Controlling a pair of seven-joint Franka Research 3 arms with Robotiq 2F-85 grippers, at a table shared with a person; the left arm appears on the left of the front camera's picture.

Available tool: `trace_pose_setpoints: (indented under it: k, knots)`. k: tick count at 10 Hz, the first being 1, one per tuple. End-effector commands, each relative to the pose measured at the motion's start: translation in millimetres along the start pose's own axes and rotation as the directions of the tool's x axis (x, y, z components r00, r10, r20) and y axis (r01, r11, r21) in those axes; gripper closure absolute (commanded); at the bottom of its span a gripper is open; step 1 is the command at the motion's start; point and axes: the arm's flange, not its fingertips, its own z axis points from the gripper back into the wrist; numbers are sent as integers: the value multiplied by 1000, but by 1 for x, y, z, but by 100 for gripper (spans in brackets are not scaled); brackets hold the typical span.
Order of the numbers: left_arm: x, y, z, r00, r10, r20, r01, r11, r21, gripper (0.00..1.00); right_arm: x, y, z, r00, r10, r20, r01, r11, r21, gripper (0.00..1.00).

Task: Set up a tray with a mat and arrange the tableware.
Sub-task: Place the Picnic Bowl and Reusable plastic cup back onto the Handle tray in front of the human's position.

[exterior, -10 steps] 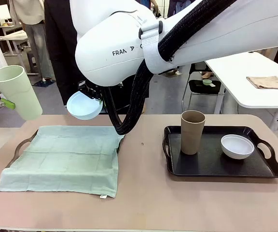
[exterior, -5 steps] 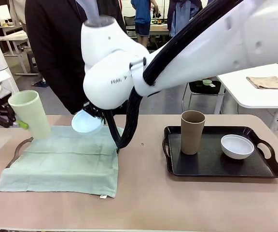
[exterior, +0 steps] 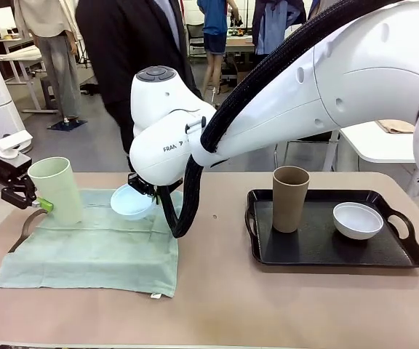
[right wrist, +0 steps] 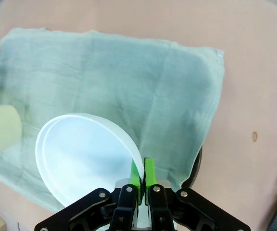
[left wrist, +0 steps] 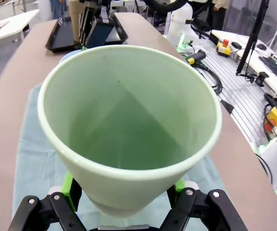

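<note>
My left gripper [exterior: 29,199] is shut on the pale green cup [exterior: 54,190], which leans slightly with its base at the far left corner of the mat [exterior: 93,243]. In the left wrist view the cup [left wrist: 129,130] sits mouth-up between the green pads [left wrist: 67,188]. My right gripper [right wrist: 140,171] is shut on the rim of the light blue bowl [right wrist: 81,154], held tilted just above the mat [right wrist: 119,82]. From the front, that bowl [exterior: 132,203] hangs over the mat's far edge. The mat covers a tray, whose handle [exterior: 22,233] shows at the left.
A black tray [exterior: 326,251] at the right holds the brown-tan cup [exterior: 290,198] and the white bowl [exterior: 357,219]. A person in a dark jacket [exterior: 133,51] stands at the far side. My right arm [exterior: 304,94] spans the middle above the table.
Both arms have come down. The green cup dropped from above the table's left end to the mat's corner. The blue bowl sank closer to the mat.
</note>
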Motion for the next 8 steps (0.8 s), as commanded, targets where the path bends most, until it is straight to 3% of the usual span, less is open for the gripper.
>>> trace_pose_setpoints:
  k: [1, 4, 8]
  knots:
    - [0, 0, 0, 1000, -1, 0, 1, 1000, 0, 15, 0, -2, -2, 1000, -3, -6, 3, 1000, 1, 95]
    - [-9, 2, -6, 1000, -22, 10, 22, 1000, -1, 15, -4, -6, -26, 995, -2, -102, 5, 999, 35, 95]
    - [-25, 8, -17, 997, -73, 0, 73, 997, -11, 15, -9, -10, -49, 990, 9, -142, -4, 999, 41, 95]
